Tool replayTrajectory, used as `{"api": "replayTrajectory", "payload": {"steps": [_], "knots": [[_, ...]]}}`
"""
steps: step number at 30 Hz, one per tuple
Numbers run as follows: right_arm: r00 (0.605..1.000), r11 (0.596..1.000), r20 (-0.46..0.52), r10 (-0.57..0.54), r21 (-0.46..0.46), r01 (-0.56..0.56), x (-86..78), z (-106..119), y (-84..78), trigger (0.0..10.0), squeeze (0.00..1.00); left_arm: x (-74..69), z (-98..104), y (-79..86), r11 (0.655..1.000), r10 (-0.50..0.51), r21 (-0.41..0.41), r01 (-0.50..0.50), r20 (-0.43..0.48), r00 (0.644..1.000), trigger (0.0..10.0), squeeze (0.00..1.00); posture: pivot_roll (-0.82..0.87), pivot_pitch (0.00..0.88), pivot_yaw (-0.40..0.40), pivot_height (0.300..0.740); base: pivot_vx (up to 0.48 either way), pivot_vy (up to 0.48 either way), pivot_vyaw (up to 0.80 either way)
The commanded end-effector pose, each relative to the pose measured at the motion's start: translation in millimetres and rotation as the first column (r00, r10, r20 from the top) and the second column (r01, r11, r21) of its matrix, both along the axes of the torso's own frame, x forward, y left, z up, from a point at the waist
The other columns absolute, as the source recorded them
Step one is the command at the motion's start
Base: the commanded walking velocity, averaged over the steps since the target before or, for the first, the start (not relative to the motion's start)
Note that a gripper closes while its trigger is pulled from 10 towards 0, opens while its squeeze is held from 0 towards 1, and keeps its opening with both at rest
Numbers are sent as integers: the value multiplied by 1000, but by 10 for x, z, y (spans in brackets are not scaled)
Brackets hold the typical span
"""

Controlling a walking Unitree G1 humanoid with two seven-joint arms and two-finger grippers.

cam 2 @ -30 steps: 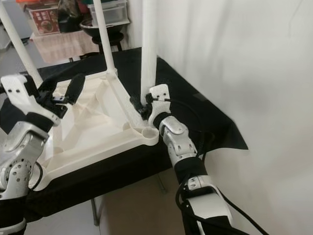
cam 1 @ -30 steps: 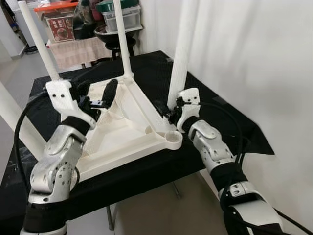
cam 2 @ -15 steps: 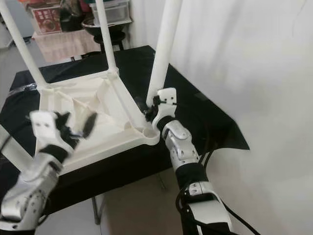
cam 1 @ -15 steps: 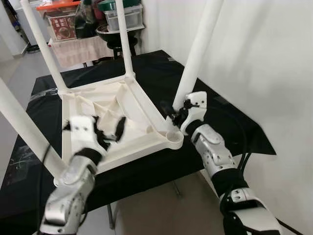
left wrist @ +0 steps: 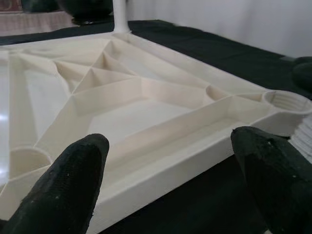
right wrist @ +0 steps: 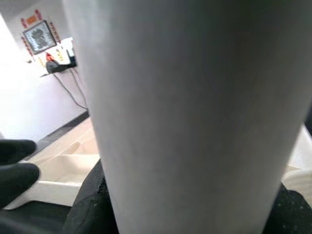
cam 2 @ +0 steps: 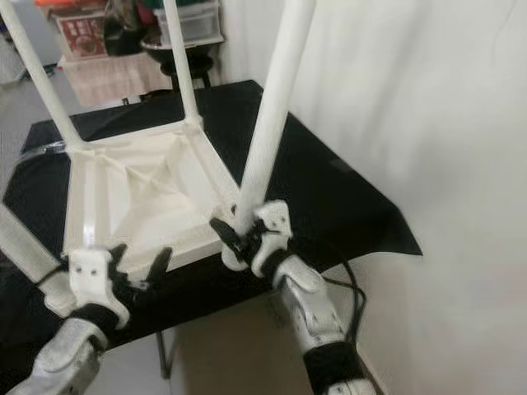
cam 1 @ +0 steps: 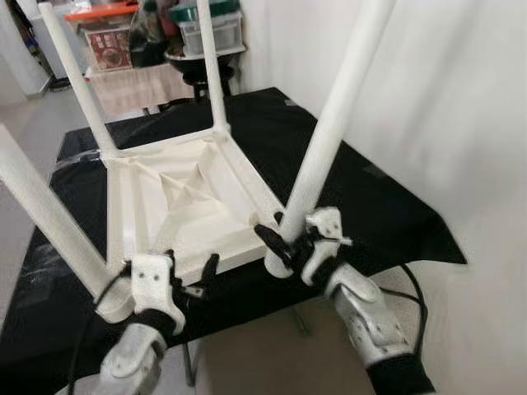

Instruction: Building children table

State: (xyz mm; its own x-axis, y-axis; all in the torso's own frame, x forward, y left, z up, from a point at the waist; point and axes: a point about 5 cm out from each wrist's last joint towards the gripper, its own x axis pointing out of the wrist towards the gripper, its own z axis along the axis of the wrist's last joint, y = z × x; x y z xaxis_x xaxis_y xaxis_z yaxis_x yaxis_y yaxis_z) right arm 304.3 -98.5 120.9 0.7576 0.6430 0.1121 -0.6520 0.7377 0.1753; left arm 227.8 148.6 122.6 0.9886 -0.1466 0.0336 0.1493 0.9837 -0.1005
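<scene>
A white plastic children's table top [cam 1: 189,206] lies upside down on a black-covered table [cam 1: 370,206]. Three white legs stand in its corners: two at the back [cam 1: 212,74] and one at the near left [cam 1: 45,210]. My right gripper [cam 1: 280,239] is shut on the low end of a fourth leg [cam 1: 329,148]. That leg leans to the right at the near right corner. In the left wrist view the corner's threaded socket [left wrist: 287,101] is empty, with the leg's threaded end [left wrist: 304,139] beside it. My left gripper [cam 1: 191,267] is open at the top's near edge, holding nothing.
A white wall [cam 1: 445,99] runs close along the right. Behind the table are a stool with a dark bowl [cam 1: 188,58], storage boxes [cam 1: 210,25] and a cloth-covered stand [cam 1: 132,82]. The black table's near edge [cam 1: 247,296] is just before me.
The camera has barely moved. My left gripper drew back from over the top's far left to its near edge. The held leg tilted rightward and its base came down beside the near right corner.
</scene>
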Motion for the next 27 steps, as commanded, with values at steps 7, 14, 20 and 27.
{"api": "replayTrajectory", "payload": {"steps": [7,14,20,27], "knots": [[999,994,23,48,94,-49,20,173,-16,10000,0,14,-24,-49,999,-15,52,14,27,1000,10000,0,-77,0,37,740,0,0,0],[998,986,50,42,161,-50,61,315,-66,10000,0,21,-12,-5,1000,-5,27,4,27,1000,10000,0,-80,0,59,740,0,0,0],[996,990,87,-16,143,3,194,477,-115,10000,0,101,71,61,1000,5,-14,-4,44,999,10000,0,-80,0,69,740,0,-130,0],[989,991,146,-5,135,-15,244,676,-94,10000,0,124,137,87,1000,4,-25,-2,74,997,10000,0,-71,0,69,740,0,-471,0]]}}
